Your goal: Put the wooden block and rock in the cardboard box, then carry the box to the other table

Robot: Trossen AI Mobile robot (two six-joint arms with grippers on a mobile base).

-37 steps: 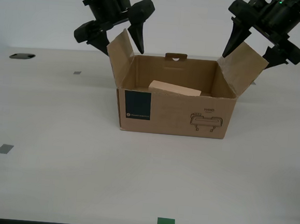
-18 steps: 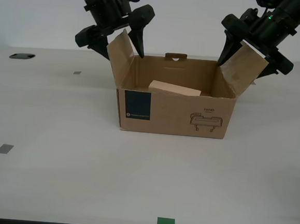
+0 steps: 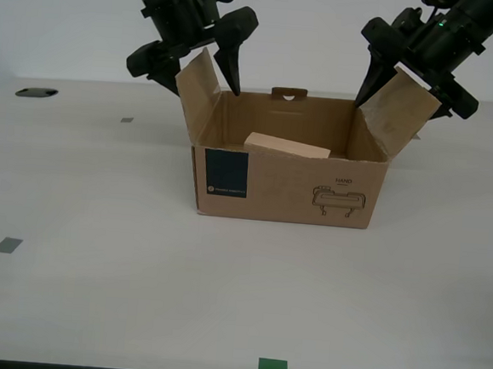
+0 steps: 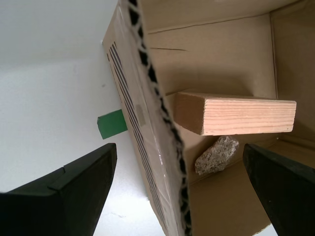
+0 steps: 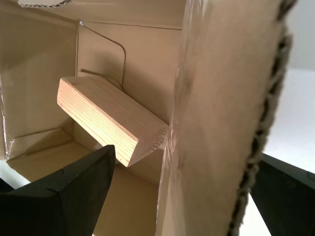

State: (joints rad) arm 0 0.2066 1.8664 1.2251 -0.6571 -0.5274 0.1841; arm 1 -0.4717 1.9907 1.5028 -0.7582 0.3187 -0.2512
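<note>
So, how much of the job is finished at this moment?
Loading looks done: the wooden block and the rock lie inside the cardboard box. In hand: my first gripper and my second gripper each straddle a side flap, jaws open. Left: grip, lift, carry it over.

Sitting open-flapped on the pale surface (image 3: 96,250): brown corrugated cardboard box (image 3: 285,186). Leaning tilted inside: pale rectangular wooden block (image 3: 287,145), lying over small speckled pinkish-beige rock (image 4: 216,155).
</note>
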